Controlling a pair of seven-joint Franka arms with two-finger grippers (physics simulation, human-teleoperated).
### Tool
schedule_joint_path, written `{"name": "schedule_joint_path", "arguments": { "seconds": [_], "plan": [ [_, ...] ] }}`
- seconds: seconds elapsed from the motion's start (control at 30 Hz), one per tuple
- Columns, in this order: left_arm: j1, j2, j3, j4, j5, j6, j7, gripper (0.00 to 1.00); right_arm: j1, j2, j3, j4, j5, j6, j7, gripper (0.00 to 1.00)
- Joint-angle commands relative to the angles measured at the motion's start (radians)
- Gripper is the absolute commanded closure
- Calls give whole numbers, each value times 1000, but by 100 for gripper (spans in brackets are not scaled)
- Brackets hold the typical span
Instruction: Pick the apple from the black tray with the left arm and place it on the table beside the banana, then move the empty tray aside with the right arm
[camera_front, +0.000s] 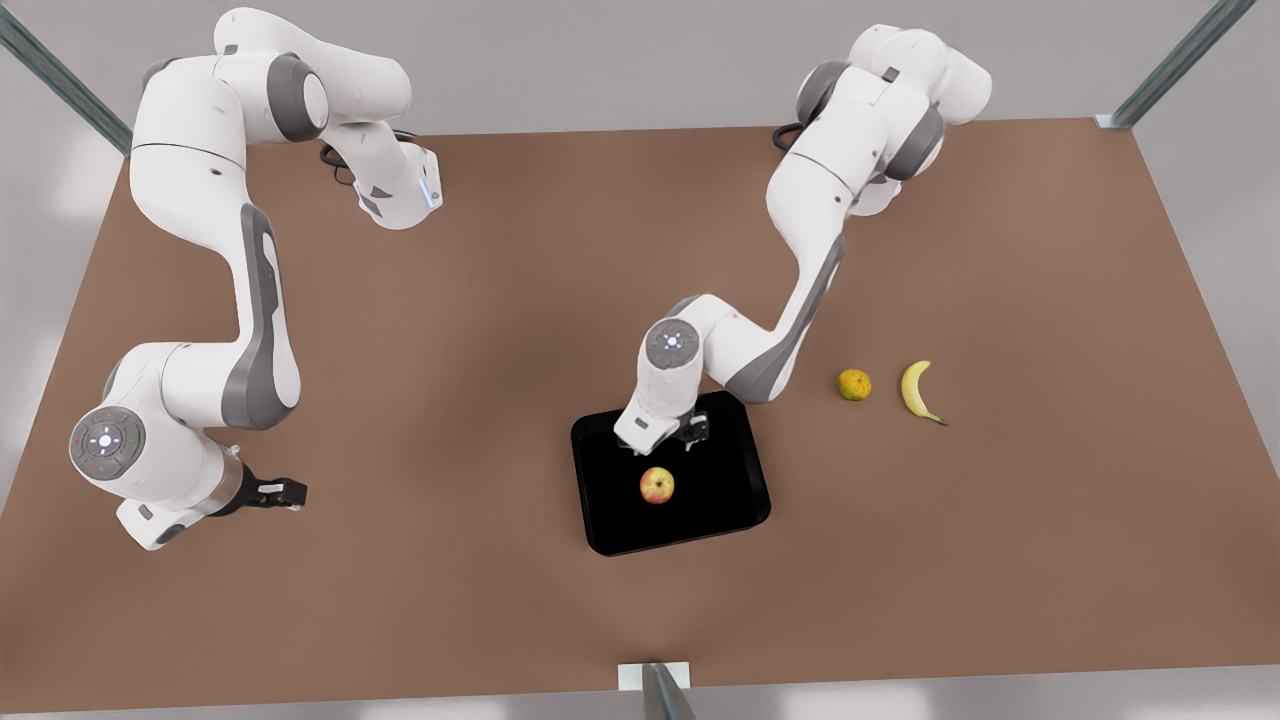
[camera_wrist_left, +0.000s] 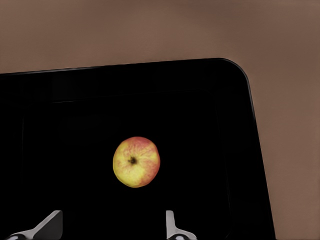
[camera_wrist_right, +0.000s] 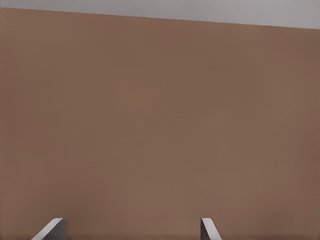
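Two tools stood spread: the left tool (camera_front: 690, 432) hovered over the black tray (camera_front: 740, 450) above the apple (camera_front: 657, 486), while the right tool (camera_front: 290, 492) waited over the bare surface (camera_front: 450, 350).

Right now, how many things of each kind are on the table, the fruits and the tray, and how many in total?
Apple: 1, the apple lying in the tray
Banana: 1, the banana
Yellow-green round fruit: 1, the yellow-green fruit beside the banana
Tray: 1, the black tray
Total: 4 things
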Motion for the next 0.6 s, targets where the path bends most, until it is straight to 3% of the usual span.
{"name": "schedule_joint_path", "arguments": {
  "seconds": [0.0,0.57],
  "plan": [
    [-15,42,-1,2,46,141,-487,0,0,-1,0,1,1,-2,0,0],
    [13,80,2,-30,126,170,-292,0,0,0,1,1,1,0,0,0]
  ]
}}
